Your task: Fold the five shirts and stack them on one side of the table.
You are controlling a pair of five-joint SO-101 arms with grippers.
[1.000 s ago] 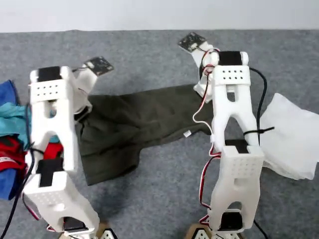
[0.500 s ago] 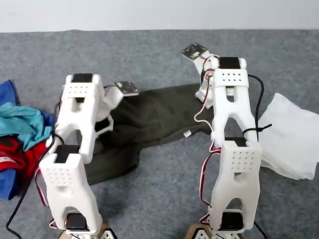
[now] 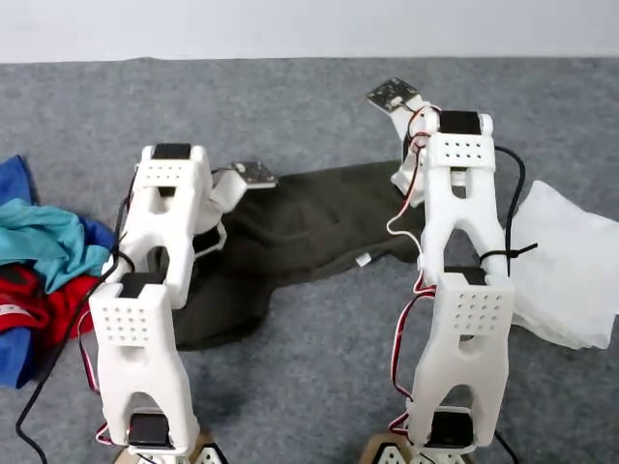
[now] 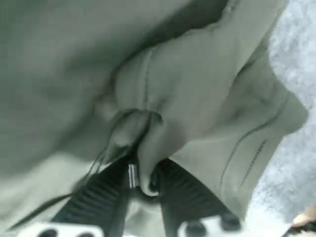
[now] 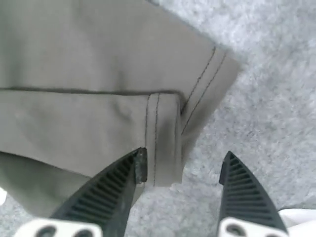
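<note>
Where left jaws pinch, the olive shirt puckers.

No legible text; the white tag on the olive shirt is unreadable.

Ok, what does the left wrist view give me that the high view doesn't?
Left wrist view adds: the left claw shut, pinching a bunched fold of the olive shirt. High view adds: the pile of blue, teal and red shirts at one side and the white shirt at the other. Shared: the olive shirt and the grey table cover.
</note>
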